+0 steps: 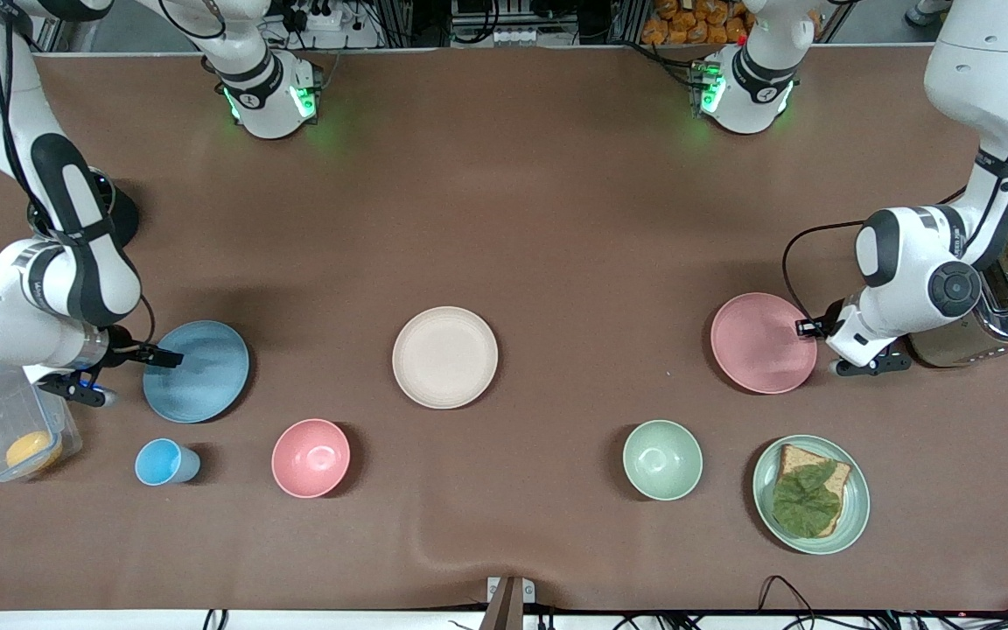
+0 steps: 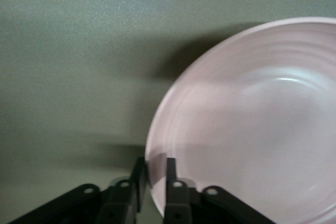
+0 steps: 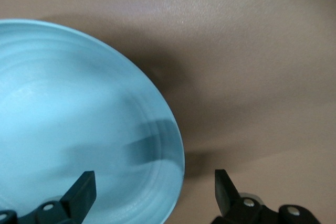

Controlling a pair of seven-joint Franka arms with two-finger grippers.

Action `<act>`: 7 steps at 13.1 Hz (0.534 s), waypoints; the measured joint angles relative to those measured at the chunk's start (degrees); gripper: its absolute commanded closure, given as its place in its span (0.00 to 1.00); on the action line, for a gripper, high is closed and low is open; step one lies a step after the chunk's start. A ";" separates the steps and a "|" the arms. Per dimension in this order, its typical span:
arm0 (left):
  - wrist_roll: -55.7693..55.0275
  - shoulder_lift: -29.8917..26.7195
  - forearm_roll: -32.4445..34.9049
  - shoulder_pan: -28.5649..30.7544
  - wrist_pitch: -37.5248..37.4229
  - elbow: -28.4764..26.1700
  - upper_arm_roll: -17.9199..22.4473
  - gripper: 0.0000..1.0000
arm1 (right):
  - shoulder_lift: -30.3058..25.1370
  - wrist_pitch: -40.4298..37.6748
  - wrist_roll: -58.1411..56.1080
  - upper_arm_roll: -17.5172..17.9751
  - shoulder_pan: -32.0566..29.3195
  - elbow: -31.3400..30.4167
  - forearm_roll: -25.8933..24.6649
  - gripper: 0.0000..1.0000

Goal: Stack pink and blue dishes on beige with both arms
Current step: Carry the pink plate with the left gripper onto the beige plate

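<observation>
1. Left claw (image 2: 154,174) sits at the rim of the pink plate (image 1: 762,342), at the side toward the toaster (image 1: 998,319); the left wrist view shows its fingers drawn together on that rim, one above and one below. The plate still lies flat on the table (image 1: 521,201), the claw just closing on it.
2. Right claw (image 3: 153,188) is at the rim of the blue plate (image 1: 197,371), fingers apart, one over the dish and one outside it. No grip yet.
3. Nothing is stacked: the beige plate (image 1: 444,357) lies bare mid-table, between the two and well apart from both. Both carries and both placements are left.
4. Room: the strip of table between each plate and the beige one is open. Nearer the front camera stand a blue cup (image 1: 163,462), pink bowl (image 1: 311,458), green bowl (image 1: 662,459) and a green plate with a sandwich (image 1: 810,493). A plastic box (image 1: 10,433) crowds the right claw's wrist.
</observation>
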 measured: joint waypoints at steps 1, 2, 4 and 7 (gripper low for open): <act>0.01 -0.15 0.00 0.01 -0.09 0.24 -0.11 1.00 | 0.24 0.21 0.01 0.00 0.00 -0.12 0.00 0.00; 0.05 -0.28 0.00 0.01 -0.14 0.35 -0.20 1.00 | 0.46 0.42 0.01 -0.01 0.00 -0.14 0.00 0.00; 0.19 -0.35 0.00 0.03 -0.25 0.43 -0.34 1.00 | 0.71 1.08 -0.58 0.02 0.00 -0.19 0.00 0.00; 0.14 -2.98 -0.52 0.28 -3.09 1.41 -3.90 1.00 | 0.76 2.10 -6.15 -0.05 -0.03 -0.22 0.00 0.00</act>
